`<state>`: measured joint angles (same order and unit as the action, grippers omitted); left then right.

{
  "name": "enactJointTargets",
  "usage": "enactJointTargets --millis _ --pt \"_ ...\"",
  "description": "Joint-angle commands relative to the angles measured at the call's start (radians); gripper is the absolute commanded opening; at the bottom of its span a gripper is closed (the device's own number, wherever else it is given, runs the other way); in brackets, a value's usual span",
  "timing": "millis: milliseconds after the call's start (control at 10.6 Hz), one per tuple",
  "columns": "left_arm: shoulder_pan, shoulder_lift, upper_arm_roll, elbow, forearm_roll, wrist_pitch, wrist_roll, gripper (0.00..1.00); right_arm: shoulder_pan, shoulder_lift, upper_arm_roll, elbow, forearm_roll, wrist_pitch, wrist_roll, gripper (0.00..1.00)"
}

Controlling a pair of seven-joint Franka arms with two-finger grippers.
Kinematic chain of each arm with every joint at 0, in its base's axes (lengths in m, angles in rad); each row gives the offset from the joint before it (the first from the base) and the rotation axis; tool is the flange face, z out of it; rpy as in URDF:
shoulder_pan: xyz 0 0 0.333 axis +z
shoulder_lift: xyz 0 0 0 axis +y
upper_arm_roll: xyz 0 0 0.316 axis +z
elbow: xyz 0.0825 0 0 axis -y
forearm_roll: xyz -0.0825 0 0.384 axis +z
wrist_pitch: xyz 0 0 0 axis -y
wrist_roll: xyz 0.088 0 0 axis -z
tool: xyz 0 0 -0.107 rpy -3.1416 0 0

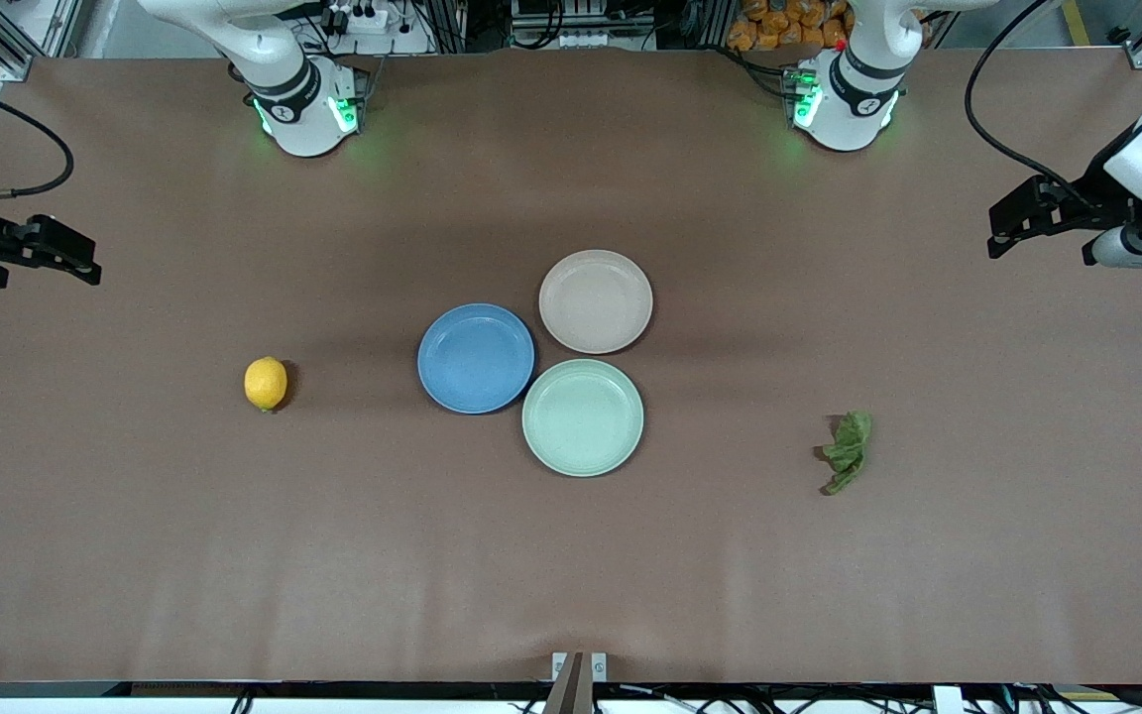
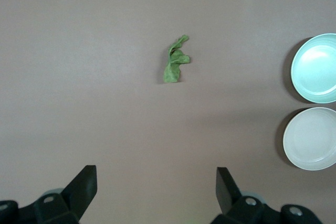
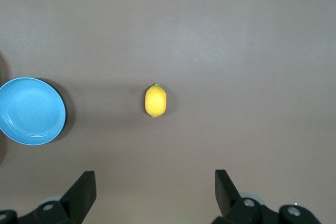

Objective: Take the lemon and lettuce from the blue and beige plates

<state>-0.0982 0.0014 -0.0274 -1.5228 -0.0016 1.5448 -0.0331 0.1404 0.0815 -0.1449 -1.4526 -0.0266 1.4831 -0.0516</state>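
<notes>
The yellow oval lemon [image 1: 266, 383] and crumpled green lettuce leaf [image 1: 848, 452] lie on my brown desk [image 1: 571, 555], well apart from the empty round blue plate [image 1: 476, 358]. My left gripper [image 2: 156, 182] and right gripper [image 3: 155, 182] hang with jaws wide, holding nothing; little seems left.

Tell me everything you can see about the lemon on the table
The lemon is a small, bright yellow oval with a smooth-looking skin and a tiny greenish tip at one end. It looks whole and unmarked. It lies on its side directly on the brown table, not on any plate, toward the right arm's end of the table and apart from the blue plate. Nothing touches it but the tabletop. The right gripper hangs open above the table, well clear of it.
</notes>
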Motion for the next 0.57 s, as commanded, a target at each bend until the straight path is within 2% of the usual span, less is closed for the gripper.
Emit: enactJointTargets --millis 0,473 --pt "0.002 0.0 -0.003 0.019 -0.014 -0.023 -0.01 1.0 0.004 -0.023 0.004 -0.015 -0.016 -0.004 0.016 1.0" --pt "0.002 0.0 -0.005 0.019 -0.012 -0.023 -0.01 1.0 0.002 -0.023 0.004 -0.012 -0.016 -0.01 0.016 1.0"
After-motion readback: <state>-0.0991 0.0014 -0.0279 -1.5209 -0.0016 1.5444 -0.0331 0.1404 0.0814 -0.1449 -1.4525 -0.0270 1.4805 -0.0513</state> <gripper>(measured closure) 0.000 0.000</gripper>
